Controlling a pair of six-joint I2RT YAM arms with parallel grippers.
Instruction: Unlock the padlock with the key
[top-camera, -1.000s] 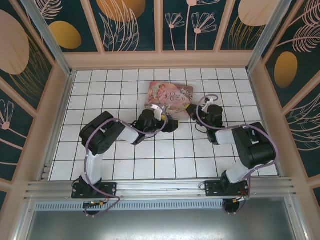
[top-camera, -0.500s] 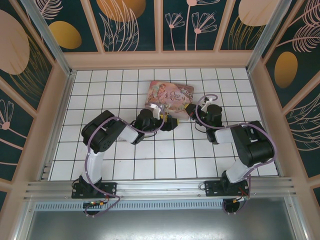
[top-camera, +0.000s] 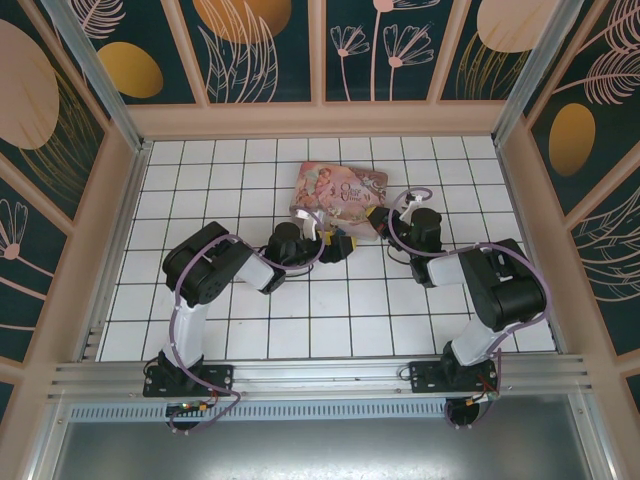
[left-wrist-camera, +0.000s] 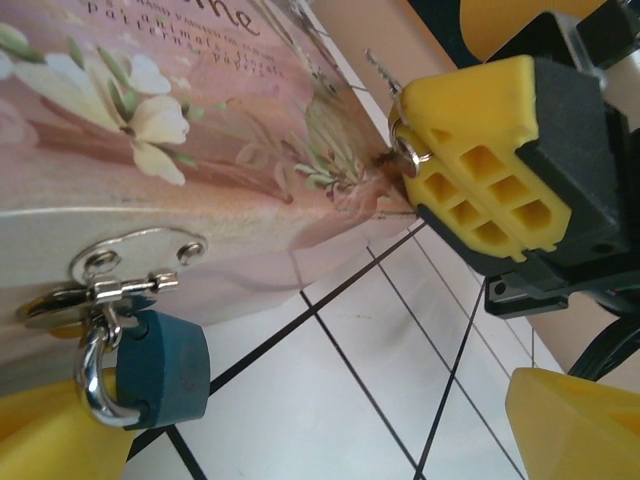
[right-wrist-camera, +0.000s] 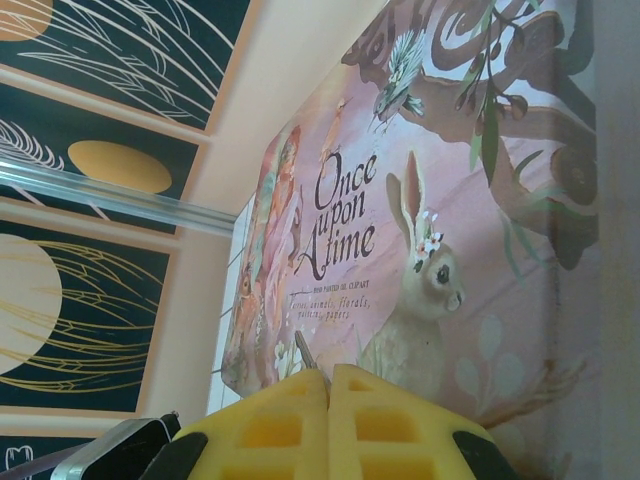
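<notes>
Up close, the padlock (left-wrist-camera: 160, 365) hangs from the metal hasp (left-wrist-camera: 130, 250) on the pink tin (left-wrist-camera: 200, 130).
Its small body is matte blue with rounded corners. The glossy silvery shackle is threaded through the hasp's loop, low on the tin's side above the white tiled counter (left-wrist-camera: 330, 400). The left end effector (top-camera: 338, 240) stands wide apart and holds nothing, with 1 smooth yellow finger (left-wrist-camera: 50, 440) just beside the padlock. The right end effector (right-wrist-camera: 328, 380) is pressed together on a thin metal key (right-wrist-camera: 304, 355), whose tip pokes past the pocketed yellow pads near the tin's printed lid.

Tin (left-wrist-camera: 200, 120) walls off the padlock (left-wrist-camera: 160, 370) behind — bare tiles (left-wrist-camera: 330, 400) beside it.
</notes>
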